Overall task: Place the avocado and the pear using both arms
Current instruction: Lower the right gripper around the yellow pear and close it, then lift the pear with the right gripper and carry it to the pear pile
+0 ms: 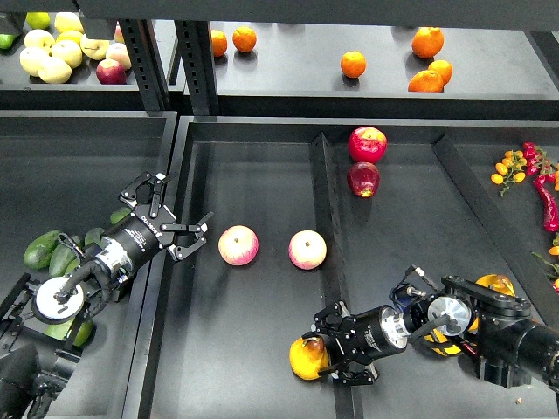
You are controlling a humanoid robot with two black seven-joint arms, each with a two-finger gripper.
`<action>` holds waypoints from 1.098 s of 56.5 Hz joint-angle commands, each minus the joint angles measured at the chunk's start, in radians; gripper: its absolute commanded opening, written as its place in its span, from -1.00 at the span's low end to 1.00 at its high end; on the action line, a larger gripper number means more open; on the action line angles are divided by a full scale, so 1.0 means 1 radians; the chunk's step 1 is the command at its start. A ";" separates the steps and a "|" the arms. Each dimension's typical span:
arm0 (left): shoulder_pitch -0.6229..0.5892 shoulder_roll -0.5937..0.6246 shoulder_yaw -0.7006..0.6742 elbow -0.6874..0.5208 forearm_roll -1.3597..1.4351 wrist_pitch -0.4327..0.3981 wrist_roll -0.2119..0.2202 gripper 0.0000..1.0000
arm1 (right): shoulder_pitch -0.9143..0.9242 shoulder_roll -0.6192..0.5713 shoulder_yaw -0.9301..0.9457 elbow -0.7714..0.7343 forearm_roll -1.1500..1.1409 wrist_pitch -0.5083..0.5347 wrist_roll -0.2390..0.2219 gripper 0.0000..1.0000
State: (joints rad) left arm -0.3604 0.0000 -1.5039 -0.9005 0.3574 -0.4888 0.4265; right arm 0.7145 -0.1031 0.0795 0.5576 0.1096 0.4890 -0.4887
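The pear [306,359] lies at the front of the middle tray, yellow-orange with its brownish knob up. My right gripper [336,349] is open right beside it, on its right, with one finger above and one below the pear's right side; I cannot tell whether the fingers touch it. Several dark green avocados [44,249] lie in the left tray, partly hidden under my left arm. My left gripper [172,218] is open and empty over the left tray's right edge, to the right of the avocados.
Two pink-yellow apples [238,245] [307,250] lie mid-tray. Two red apples [368,144] lie further back. A raised divider [325,209] runs front to back. Yellow fruit [445,345] lies under my right arm. Oranges [353,64] are on the back shelf, chillies [546,196] at the right.
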 commanded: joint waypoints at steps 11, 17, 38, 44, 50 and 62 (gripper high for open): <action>0.000 0.000 0.002 -0.001 0.000 0.000 0.000 0.96 | -0.009 -0.040 -0.001 0.001 0.061 0.000 0.000 -0.35; 0.000 0.000 0.001 -0.005 0.000 0.000 0.000 0.96 | -0.015 -0.041 0.000 -0.001 0.062 0.000 0.000 -0.49; 0.008 0.000 0.001 -0.006 0.000 0.000 0.000 0.97 | -0.010 -0.029 0.014 -0.004 0.114 0.000 0.000 -0.64; 0.012 0.000 0.001 -0.009 0.000 0.000 0.000 0.97 | -0.007 -0.023 0.017 -0.004 0.140 0.000 0.000 -0.69; 0.014 0.000 0.001 -0.020 0.000 0.000 0.000 0.97 | -0.004 -0.018 0.017 -0.004 0.162 0.000 0.000 -0.74; 0.014 0.000 0.002 -0.021 0.000 0.000 0.000 0.97 | 0.049 -0.018 0.026 -0.004 0.222 0.000 0.000 -0.80</action>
State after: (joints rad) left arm -0.3467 0.0000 -1.5034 -0.9210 0.3574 -0.4883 0.4265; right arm 0.7356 -0.1211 0.1000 0.5538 0.3075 0.4885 -0.4886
